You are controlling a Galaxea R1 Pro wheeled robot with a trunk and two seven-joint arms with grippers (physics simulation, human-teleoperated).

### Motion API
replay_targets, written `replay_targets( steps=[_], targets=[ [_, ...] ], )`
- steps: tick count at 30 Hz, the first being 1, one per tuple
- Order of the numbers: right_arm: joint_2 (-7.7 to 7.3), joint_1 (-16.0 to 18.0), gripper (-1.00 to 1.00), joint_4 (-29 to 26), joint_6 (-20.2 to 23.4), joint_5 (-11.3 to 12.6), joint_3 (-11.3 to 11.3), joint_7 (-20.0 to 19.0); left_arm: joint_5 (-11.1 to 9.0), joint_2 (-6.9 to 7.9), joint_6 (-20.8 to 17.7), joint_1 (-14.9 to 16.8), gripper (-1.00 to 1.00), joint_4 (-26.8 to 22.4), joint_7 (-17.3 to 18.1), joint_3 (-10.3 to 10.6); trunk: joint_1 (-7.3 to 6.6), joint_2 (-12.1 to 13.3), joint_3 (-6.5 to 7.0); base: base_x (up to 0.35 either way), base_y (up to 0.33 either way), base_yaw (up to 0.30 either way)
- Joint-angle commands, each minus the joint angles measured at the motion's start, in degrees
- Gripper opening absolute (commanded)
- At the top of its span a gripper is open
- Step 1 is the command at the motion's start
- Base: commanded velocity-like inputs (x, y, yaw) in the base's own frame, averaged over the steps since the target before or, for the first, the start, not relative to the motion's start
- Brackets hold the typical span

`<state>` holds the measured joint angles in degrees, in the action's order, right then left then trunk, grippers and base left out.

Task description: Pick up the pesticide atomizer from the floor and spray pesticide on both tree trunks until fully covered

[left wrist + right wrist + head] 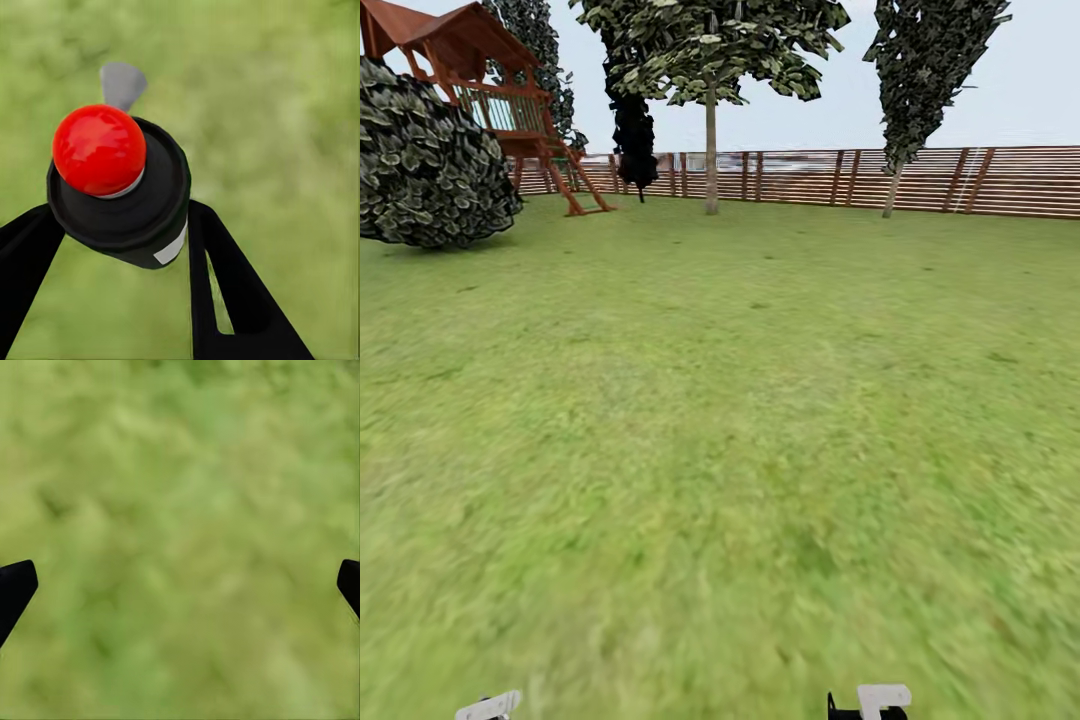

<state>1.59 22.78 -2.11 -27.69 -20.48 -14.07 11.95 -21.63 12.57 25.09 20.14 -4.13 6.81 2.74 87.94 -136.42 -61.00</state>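
left gripper (120,225) pinches the pesticide atomizer (120,191); its long axis runs along the fingers, red tip toward the wrist camera. right gripper (180,585) stands spread over lawn (720,450). far ahead: tree trunk (711,150), fence (920,180).

open lawn (740,420) ahead, bush (425,160) (far left), fence (920,180) beyond
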Motion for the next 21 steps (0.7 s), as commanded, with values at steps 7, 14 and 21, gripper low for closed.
replay_targets(
  steps=[7,14,21],
  targets=[
    [0.0,0.0,1.0,-0.1,-0.1,0.1,0.0,0.1,-0.1,0.06,0.0,-0.1,-1.0,0.0,0.0,-0.1,0.0,0.0,0.0,0.339,0.0,0.0],
    [0.0,0.0,1.0,-0.1,-0.1,0.0,0.0,0.0,-0.1,0.09,0.0,-0.1,-1.0,0.0,0.0,-0.1,0.0,0.0,0.0,0.339,0.0,0.0],
    [0.0,0.0,1.0,0.0,-0.1,0.0,0.0,0.0,-0.1,0.09,0.0,-0.1,-1.0,0.0,0.0,-0.1,0.0,0.0,0.0,0.339,0.0,0.0]
  ],
)
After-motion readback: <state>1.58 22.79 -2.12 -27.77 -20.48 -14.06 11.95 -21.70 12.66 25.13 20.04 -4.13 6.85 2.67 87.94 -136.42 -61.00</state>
